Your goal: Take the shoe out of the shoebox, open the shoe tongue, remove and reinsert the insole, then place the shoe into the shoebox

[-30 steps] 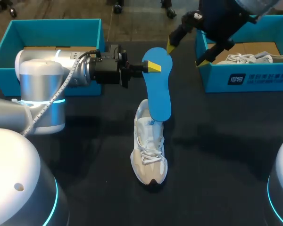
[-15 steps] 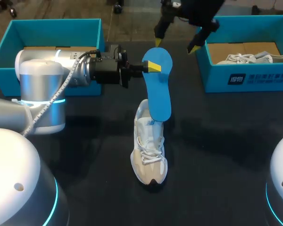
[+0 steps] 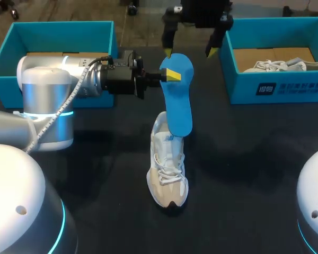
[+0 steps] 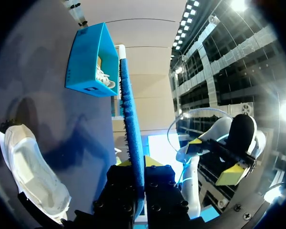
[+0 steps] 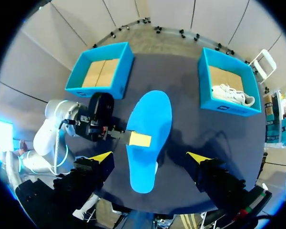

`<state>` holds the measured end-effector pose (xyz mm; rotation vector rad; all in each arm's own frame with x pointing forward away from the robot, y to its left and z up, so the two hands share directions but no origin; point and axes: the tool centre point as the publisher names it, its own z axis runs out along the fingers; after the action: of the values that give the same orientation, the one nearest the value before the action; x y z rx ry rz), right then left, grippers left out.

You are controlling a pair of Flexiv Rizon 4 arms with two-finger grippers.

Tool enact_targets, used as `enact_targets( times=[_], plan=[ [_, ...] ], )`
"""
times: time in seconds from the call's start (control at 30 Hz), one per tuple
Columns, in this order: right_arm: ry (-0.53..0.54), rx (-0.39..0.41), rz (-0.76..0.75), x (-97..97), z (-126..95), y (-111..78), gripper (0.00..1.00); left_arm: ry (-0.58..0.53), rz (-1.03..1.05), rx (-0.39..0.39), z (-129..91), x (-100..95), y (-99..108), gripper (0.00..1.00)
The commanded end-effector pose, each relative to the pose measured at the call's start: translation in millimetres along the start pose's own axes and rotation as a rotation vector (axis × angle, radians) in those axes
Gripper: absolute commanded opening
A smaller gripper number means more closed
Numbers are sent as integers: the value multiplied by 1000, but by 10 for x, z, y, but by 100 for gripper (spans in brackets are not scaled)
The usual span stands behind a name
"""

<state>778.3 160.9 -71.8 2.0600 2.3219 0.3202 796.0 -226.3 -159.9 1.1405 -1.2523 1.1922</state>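
Two boxes (image 3: 58, 24) (image 3: 275, 89), two shoes (image 3: 168, 169) (image 3: 275, 64), one insole (image 3: 179, 103). The left claw (image 3: 170, 74) pinches the insole, hiding one shoe's heel; the right claw (image 3: 190, 52) gapes open.

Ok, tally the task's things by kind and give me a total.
2 boxes: left box, right box
2 shoes: table shoe, boxed shoe
1 insole, in the left gripper
Total: 5
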Motion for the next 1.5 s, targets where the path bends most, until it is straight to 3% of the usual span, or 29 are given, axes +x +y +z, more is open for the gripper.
enact_targets(
  times=[0.03,0.2,0.33,0.93,1.13,1.5],
  plan=[
    [3,-7,1,3,15,-112,100,-4,0,0,-4,4,9,0],
    [-1,-5,-12,57,34,-168,100,-4,0,0,-4,4,9,0],
    [-47,91,-4,85,74,-160,100,-4,0,0,-4,4,9,0],
    [-40,97,-12,55,68,-160,100,-4,0,0,-4,4,9,0],
    [101,21,-23,-70,35,-222,100,-4,0,0,-4,4,9,0],
    [243,2,-11,-277,-35,-275,100,-4,0,0,-4,4,9,0]
  ],
)
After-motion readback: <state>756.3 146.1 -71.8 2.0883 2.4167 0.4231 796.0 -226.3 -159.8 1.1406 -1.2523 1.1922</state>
